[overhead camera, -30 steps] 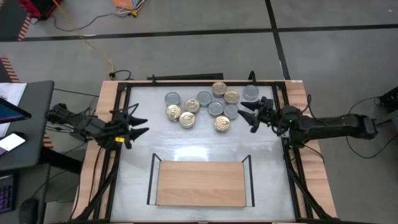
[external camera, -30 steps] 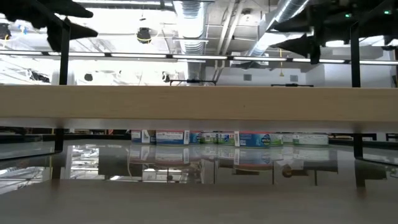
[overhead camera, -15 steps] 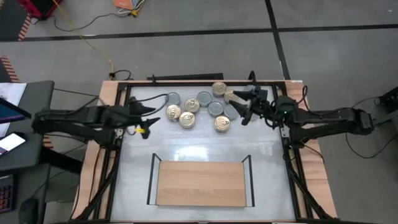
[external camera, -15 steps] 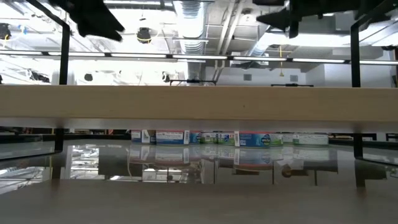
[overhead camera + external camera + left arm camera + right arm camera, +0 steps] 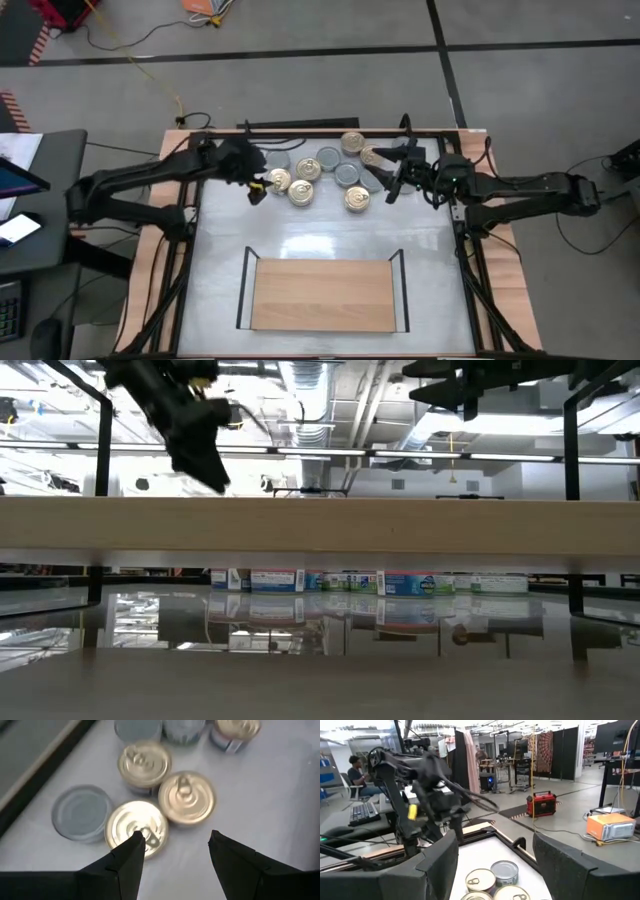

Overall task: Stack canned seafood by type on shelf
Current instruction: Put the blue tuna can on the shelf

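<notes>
High view: wooden shelf (image 5: 322, 295) bare, both pincers released (left (image 5: 254, 186), right (image 5: 392, 172)) above tins (image 5: 322, 170).

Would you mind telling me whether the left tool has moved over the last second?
Yes. The left tool has swung from the table's left edge inward to the left-hand gold cans, open above them.

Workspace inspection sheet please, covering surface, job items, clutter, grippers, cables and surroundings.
Surface: white tabletop, wooden edging.
Job's things: gold- and silver-lidded cans clustered at the far side; shelf bare at the near edge.
Clutter: nothing seen.
Grippers: left gripper open above a gold-lidded can; right gripper open over the cluster's right end.
Cables: some on the floor.
Surroundings: seated person, red case, laptop.
</notes>
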